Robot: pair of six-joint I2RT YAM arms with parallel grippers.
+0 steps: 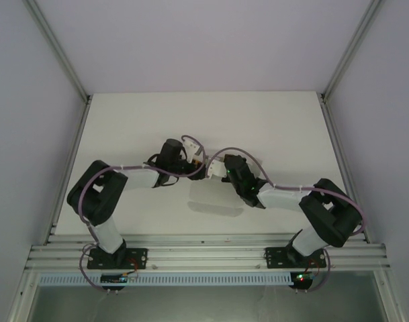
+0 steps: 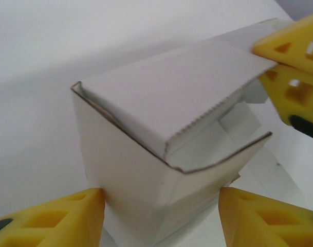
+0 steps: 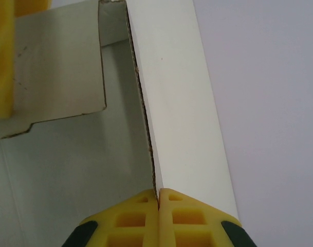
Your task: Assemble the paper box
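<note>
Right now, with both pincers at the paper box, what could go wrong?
The right pincer pinches only a thin panel edge of the paper box; a pull may tear or bend it.
The left pincer straddles the box; squeezing hard could crush its walls.
The top flap is not tucked and may spring open.

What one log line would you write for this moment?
paper box: partly formed, end flap not tucked | left gripper: fingers flank box, grip unclear | right gripper: shut on box wall edge
</note>
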